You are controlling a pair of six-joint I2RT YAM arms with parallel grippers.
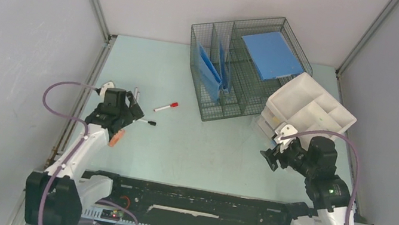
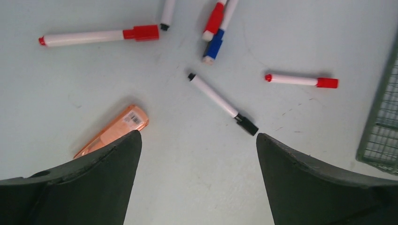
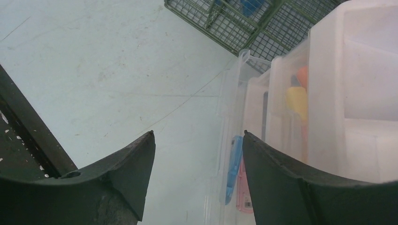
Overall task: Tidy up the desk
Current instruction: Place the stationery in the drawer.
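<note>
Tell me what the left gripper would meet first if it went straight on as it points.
Most likely bare desk: the left gripper points down at a patch between its open jaws. The black-capped marker lies just beyond.

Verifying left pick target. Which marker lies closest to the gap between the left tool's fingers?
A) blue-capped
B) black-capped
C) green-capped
B: the black-capped marker lies on the desk just ahead of the open left tool, while the blue-capped marker sits farther off.
</note>
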